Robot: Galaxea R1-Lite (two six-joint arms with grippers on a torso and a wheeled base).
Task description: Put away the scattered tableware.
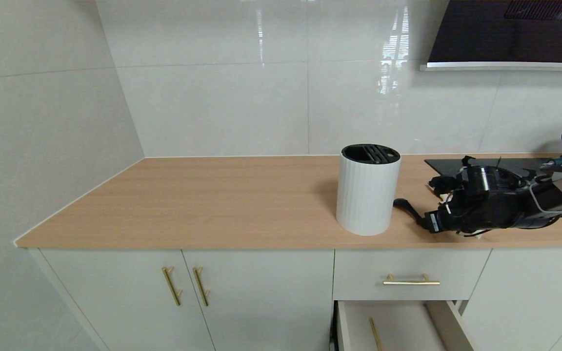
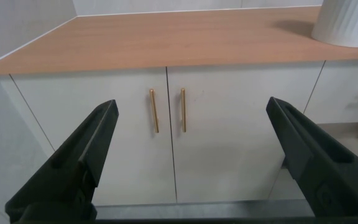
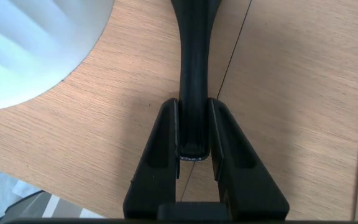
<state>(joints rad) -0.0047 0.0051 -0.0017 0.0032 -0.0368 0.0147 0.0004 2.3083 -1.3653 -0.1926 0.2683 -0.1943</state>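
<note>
Drawer: pulled open under the counter front, at 5 o'clock from the white holder; a shut drawer with a brass pull sits just above it.
Left gripper: low in front of the cabinet doors, below the counter edge; jaws spread wide with nothing between them.
Cabinet doors: shut, with two upright brass handles side by side at the seam.
Countertop: light wood, running from the left corner wall across to the cooktop.
Right gripper: low over the counter at 3 o'clock from the holder, jaws pinched tight on the end of the black utensil.
Black utensil: slim curved handle lying on the wood, its free end just beside the holder's base at 3 o'clock; what kind of utensil it is cannot be told.
Utensil holder: white ribbed cylinder, upright, with a black slotted top, near the counter's front edge.
Cooktop: black glass panel set into the counter at 2 o'clock from the holder.
Range hood: dark, on the tiled wall above the cooktop.
</note>
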